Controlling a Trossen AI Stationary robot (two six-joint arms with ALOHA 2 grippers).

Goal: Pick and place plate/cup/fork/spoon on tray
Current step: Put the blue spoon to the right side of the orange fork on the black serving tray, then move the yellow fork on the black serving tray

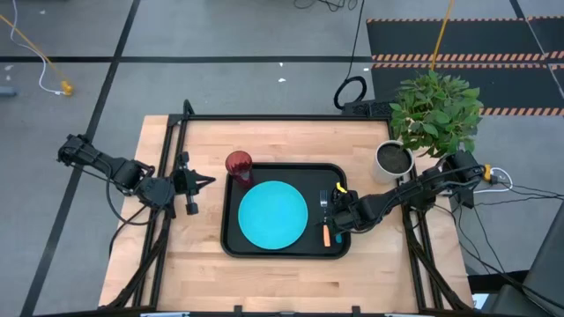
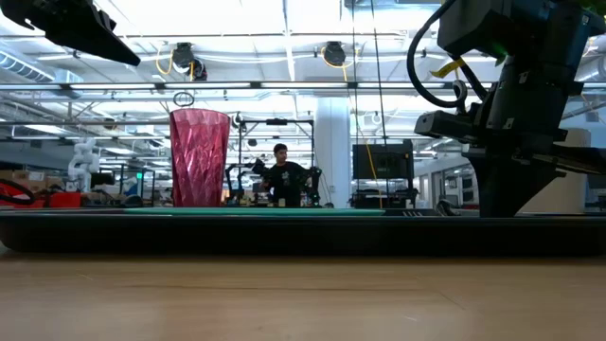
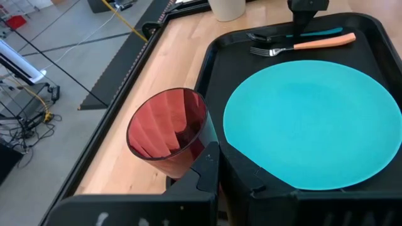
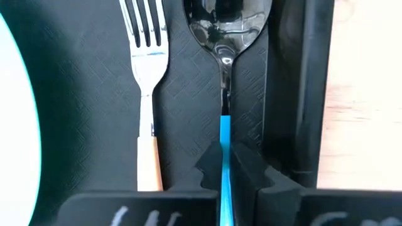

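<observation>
Right hand (image 4: 224, 168) pinching spoon (image 4: 224, 75) handle on tray (image 1: 231, 231), fork (image 4: 147, 94) just beside; left hand (image 1: 204, 182) pressed together.

Round flat turquoise plate (image 3: 311, 122) filling large black rimmed tray (image 3: 217, 69), dark red translucent tumbler (image 3: 168, 133) at its corner, orange-handled metal fork (image 3: 301, 45) beyond the plate, pale wooden worktop (image 3: 173, 59) alongside.

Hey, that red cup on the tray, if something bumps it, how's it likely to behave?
The cup stands tall and narrow, wider at its rim than its base, so a nudge near the top would probably tip it. It looks like thin see-through plastic, so likely light and easily slid across the tray. Once on its side, its round body would probably roll.
</observation>
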